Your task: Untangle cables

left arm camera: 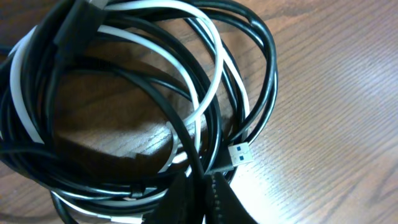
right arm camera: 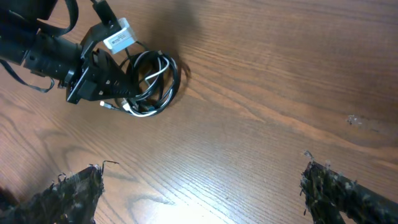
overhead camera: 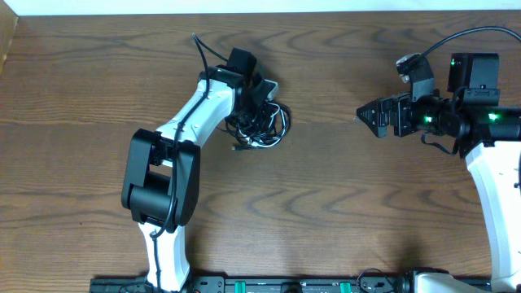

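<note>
The cables [overhead camera: 267,129] lie in a tangled coil on the wooden table, just right of the left arm's wrist. Up close, loops of the black cable [left arm camera: 268,74] wind around the white cable [left arm camera: 214,81], and a small metal USB plug [left arm camera: 239,154] pokes out to the right. My left gripper [left arm camera: 202,186] sits on the coil's edge, shut on a black cable strand that runs between its fingers. My right gripper [overhead camera: 362,115] hovers far off to the right, open, with only bare wood between its fingers [right arm camera: 68,196]. From there the coil [right arm camera: 149,84] shows at upper left.
The left arm's own thick black wire [overhead camera: 203,50] arcs up behind its wrist. The table's far edge [overhead camera: 260,12] runs along the top, and its left edge [overhead camera: 10,41] shows in the corner. Bare wood [overhead camera: 326,187] separates the two arms.
</note>
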Available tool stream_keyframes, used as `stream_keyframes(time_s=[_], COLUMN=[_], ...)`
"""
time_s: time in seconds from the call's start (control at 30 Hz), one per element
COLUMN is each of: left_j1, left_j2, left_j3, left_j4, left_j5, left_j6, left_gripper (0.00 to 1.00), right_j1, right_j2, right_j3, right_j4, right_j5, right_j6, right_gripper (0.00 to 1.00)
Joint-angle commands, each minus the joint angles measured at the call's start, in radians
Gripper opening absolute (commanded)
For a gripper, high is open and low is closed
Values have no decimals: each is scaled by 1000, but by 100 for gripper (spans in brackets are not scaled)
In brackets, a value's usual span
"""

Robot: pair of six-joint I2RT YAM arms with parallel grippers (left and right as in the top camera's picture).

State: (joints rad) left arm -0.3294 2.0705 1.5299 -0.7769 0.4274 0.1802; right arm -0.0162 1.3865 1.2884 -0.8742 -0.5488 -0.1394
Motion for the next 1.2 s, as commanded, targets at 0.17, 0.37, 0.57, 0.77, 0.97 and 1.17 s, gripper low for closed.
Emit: stream_keyframes(time_s=[0.17,0.37,0.57,0.77,0.97,1.17], left_j1=[15,16,17,17,16,16], left_j2=[-120,-332,-495,-587,-594,-594], left_j3=[83,106,106,106,106,106], left_j4=[-10,25,45,84,86,91], left_j5=[-27,-27,-27,-27,-27,-26], left_j6=[-113,-238,-291,-299,-343,-378], left_gripper=[7,7,7,7,7,7], right_j1=[2,50,105,156,205,281], right_j2=[0,5,37,79,80,106], right_j3=[18,18,18,18,18,18], right_j4=[37,117,212,288,343,389], right_j5=[-8,-7,-7,-12,-14,35], right_j6=[62,142,252,320,327,427], right_gripper=[99,96,92,89,87,78])
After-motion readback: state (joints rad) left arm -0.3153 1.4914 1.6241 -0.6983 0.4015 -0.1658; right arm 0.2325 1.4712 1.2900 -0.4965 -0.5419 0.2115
